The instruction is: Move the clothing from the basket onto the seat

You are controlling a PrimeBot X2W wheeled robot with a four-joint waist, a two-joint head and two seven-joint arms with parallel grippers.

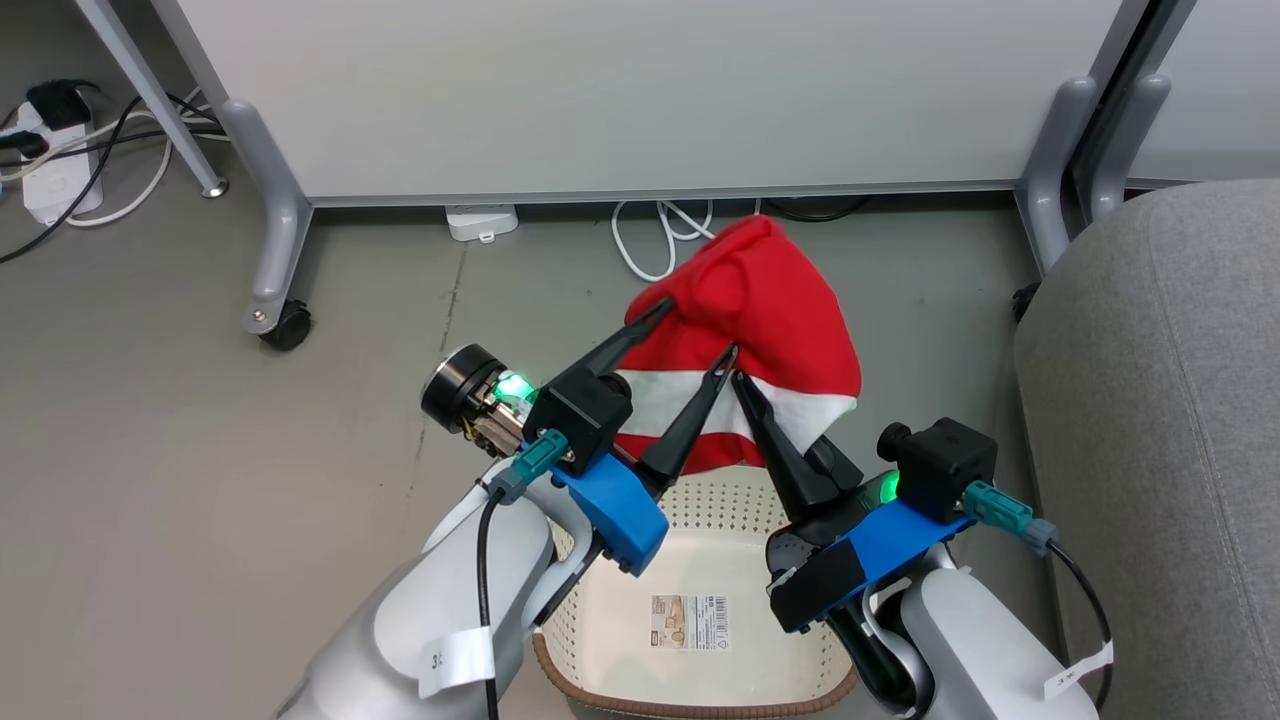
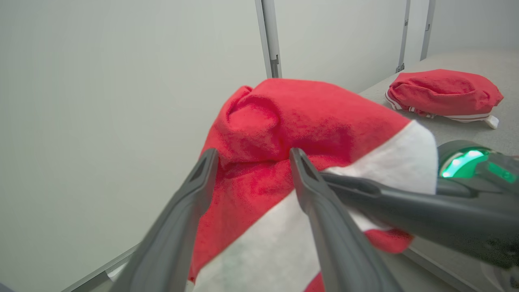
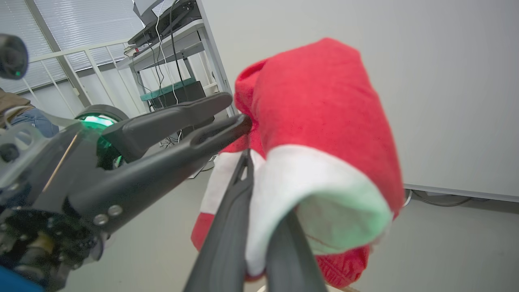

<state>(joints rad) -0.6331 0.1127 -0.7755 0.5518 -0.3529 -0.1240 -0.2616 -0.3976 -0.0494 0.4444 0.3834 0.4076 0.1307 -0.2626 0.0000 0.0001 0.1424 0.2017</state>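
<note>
A red piece of clothing (image 1: 760, 300) with white stripes hangs bunched above the cream basket (image 1: 610, 690), whose base bears a paper sticker (image 1: 690, 621). My right gripper (image 1: 745, 385) is shut on its white band; in the right wrist view the cloth (image 3: 324, 113) drapes over that gripper (image 3: 253, 178). My left gripper (image 1: 698, 328) is open, its fingers spread on either side of a red fold (image 2: 263, 134), close to the right fingertips. Another red garment (image 2: 444, 93) lies on the grey seat (image 1: 1150, 400).
A white partition on grey wheeled legs (image 1: 275, 260) stands behind the basket, with cables (image 1: 660, 235) and a power strip (image 1: 55, 185) on the floor. The seat's rounded edge is just right of my right arm.
</note>
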